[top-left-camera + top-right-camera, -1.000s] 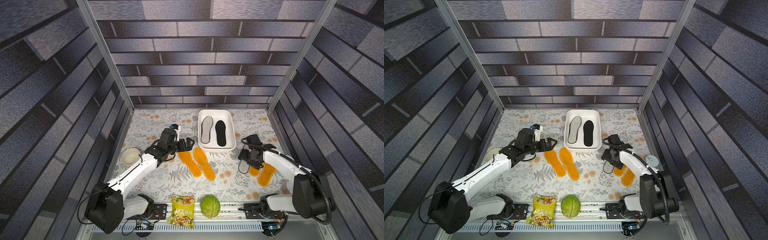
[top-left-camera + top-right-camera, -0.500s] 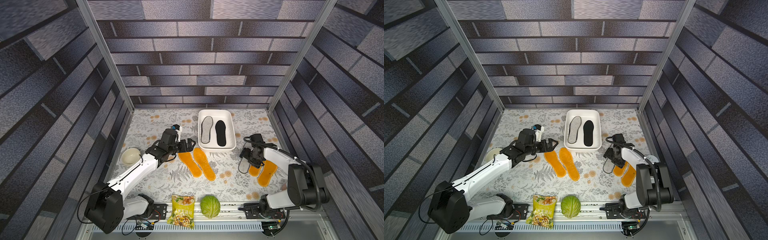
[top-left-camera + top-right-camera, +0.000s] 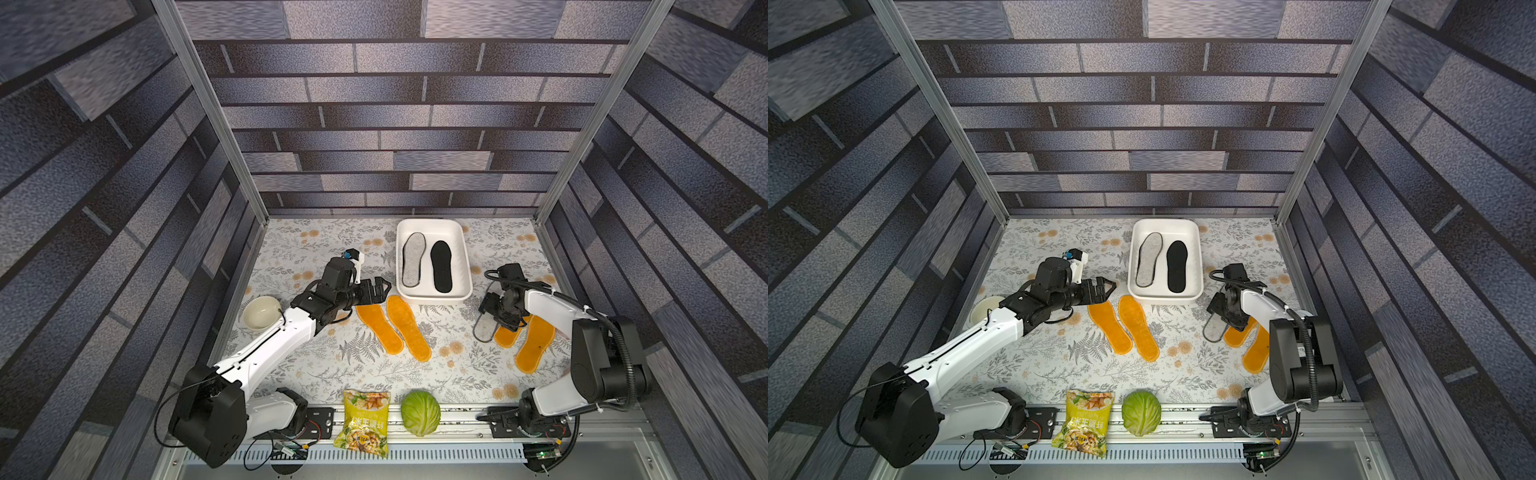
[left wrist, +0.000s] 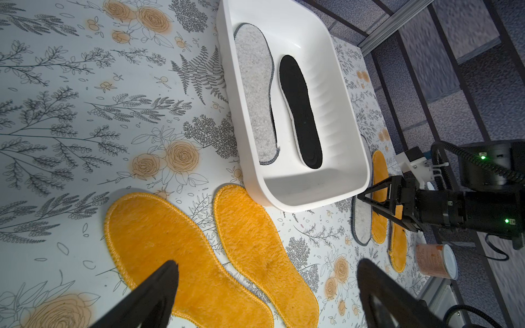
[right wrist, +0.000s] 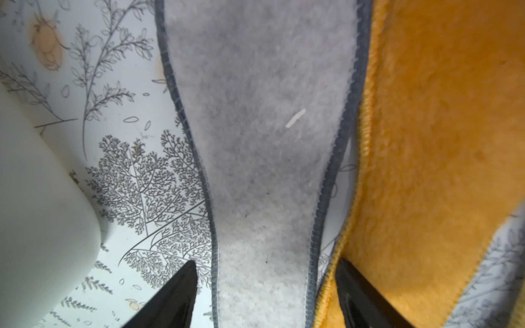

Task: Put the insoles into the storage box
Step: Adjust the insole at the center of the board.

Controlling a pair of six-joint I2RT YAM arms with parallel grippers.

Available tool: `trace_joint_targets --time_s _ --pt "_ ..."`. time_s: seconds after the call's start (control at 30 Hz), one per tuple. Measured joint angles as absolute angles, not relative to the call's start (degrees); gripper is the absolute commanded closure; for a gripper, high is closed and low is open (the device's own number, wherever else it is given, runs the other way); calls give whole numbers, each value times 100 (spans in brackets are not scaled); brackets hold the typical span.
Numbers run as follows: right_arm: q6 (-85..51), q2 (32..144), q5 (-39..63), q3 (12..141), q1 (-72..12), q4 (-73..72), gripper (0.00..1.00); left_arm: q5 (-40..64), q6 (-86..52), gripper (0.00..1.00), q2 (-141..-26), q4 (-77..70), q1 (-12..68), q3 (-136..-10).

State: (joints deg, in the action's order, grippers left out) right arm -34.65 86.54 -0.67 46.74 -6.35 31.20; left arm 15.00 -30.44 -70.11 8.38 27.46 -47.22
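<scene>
Floral table (image 3: 316,249), left gripper (image 4: 267,265) agape by orange pair (image 4: 176,250), right gripper (image 5: 267,264) agape astride grey insole (image 5: 264,127), orange insole (image 5: 426,142) tight beside

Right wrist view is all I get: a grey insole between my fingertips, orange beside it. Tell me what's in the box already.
Observer: The storage box holds a light grey insole and a black insole, side by side.
Operator: Report the left arm.
Observer: The left gripper is open, hovering over an orange insole and its mate, both flat on the mat by the box's near wall.
Operator: Count the orange ones on my side.
Observer: Two. The third orange insole lies beside your grey insole, and the fourth orange insole lies further out.
</scene>
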Motion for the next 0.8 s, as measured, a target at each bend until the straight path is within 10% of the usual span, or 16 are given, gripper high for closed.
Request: trace_joint_targets --time_s 0.8 --pt "-3756 9043 -287 5317 -635 3573 25 1498 -3022 0 -7011 856 2729 -4722"
